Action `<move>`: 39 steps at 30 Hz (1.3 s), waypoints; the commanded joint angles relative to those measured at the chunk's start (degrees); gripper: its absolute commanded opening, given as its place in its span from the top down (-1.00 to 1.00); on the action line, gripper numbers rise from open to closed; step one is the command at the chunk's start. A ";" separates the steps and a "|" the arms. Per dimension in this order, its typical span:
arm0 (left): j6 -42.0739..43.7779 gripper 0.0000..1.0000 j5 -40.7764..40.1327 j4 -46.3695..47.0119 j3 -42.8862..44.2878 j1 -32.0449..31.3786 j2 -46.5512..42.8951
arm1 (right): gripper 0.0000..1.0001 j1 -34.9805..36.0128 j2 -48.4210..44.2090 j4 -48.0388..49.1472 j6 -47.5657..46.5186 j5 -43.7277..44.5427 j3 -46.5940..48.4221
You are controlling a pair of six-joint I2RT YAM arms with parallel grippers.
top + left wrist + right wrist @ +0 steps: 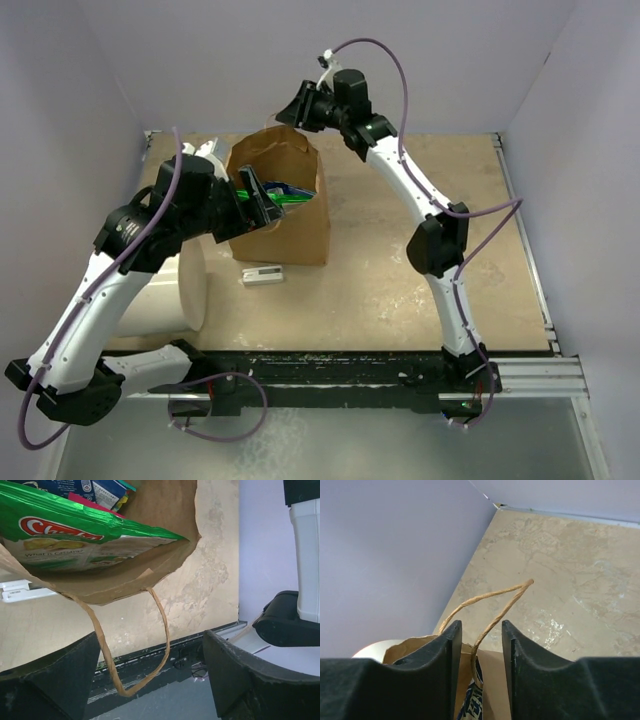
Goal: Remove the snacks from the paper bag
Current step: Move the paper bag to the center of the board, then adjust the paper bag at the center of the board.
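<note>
Roughly mid-left on the table point(400, 270), the brown paper bag point(290, 235) stands upright with its mouth open. A bright green snack packet point(288, 195) lies slanted in that mouth, its printed face and one corner showing over the near rim. Behind it, deeper in the bag, the left wrist view shows blue packets point(60, 486) and a red sliver point(87, 501).

The left tool point(252, 198) sits at the bag's near rim, just beside the green packet. Its jaws are spread wide and hold nothing, and one twisted paper handle point(102, 645) hangs loose between them.

The right tool point(300, 108) hovers over the bag's far rim. Its jaws are drawn close with a narrow gap. The other handle point(490, 596) rises through that gap, but I cannot tell whether it is pinched.

A small white-grey bar point(262, 275) lies on the table just in front of the bag. A large white cylinder point(170, 295) lies on its side to the left.
</note>
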 commanded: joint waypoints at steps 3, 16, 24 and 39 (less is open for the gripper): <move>-0.34 -0.88 -2.05 -0.89 2.07 -0.17 0.17 | 0.80 -0.43 -3.68 4.65 0.50 0.73 3.11; -1.62 0.23 -4.53 4.18 2.17 0.25 2.94 | 1.00 -1.53 -17.96 3.08 -6.40 8.14 -10.51; 0.54 0.93 -3.96 5.12 3.50 0.45 3.96 | 1.00 -1.54 -28.28 1.51 -6.67 11.49 -22.43; 2.74 1.00 5.58 5.63 6.28 1.22 4.46 | 1.00 -1.51 -48.20 -7.22 -7.98 16.00 -38.82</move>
